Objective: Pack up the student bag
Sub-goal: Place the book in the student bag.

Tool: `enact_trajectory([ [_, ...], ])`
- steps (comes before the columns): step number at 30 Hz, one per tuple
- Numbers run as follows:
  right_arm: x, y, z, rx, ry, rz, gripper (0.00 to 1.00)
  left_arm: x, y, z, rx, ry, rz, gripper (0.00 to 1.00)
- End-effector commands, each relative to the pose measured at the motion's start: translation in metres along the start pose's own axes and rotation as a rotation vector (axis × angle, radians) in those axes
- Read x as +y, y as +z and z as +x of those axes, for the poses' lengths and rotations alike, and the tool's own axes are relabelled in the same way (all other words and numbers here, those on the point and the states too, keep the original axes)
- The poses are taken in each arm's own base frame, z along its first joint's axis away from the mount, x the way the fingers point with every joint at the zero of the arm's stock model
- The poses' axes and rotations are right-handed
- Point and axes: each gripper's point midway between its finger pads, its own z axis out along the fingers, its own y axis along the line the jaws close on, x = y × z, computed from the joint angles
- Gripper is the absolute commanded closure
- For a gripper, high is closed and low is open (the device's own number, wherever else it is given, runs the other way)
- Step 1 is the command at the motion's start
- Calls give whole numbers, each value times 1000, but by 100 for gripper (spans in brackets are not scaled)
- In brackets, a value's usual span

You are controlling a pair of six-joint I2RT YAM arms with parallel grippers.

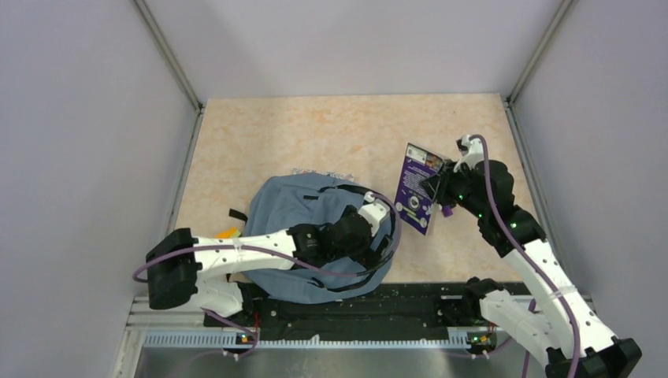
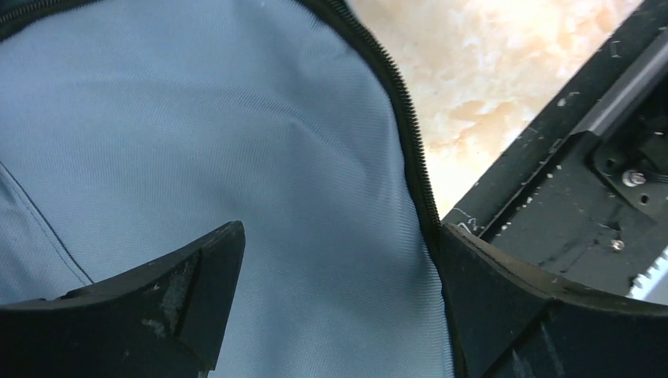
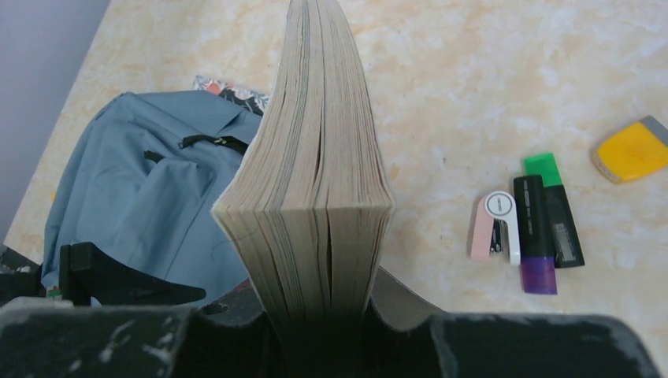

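The student bag (image 1: 295, 213) lies near-left on the table (image 1: 315, 134) under the left arm, which stretches low from its base rightward across it, the left gripper (image 2: 340, 236) spread wide over its right edge, while to the right the bent right arm's right gripper (image 1: 439, 187) clamps an upright purple book (image 1: 416, 187).

Your bag (image 1: 315, 228) lies near-left on the table (image 1: 331, 134). The book (image 1: 417, 187) stands right of it, between your right gripper's (image 1: 438, 183) fingers. Your left gripper (image 1: 376, 211) hangs over the bag's right edge.
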Motion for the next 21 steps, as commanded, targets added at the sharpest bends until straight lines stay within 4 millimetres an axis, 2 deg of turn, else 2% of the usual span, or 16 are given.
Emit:
enact_trajectory([
  [1,5,-13,-12,-75,3,-12,100,-4,2,-11,-25,-52,-50,2],
  [10,5,-16,-7,-51,19,-8,100,-29,7,-9,-17,-66,-12,2],
  [15,4,-15,-4,-44,31,-5,100,-17,11,1,47,23,-147,5],
  [16,4,-13,-5,-44,33,-6,100,-14,11,1,50,28,-173,11],
  [21,9,-15,-13,-19,51,-5,100,5,-2,-14,-32,-16,-278,63],
])
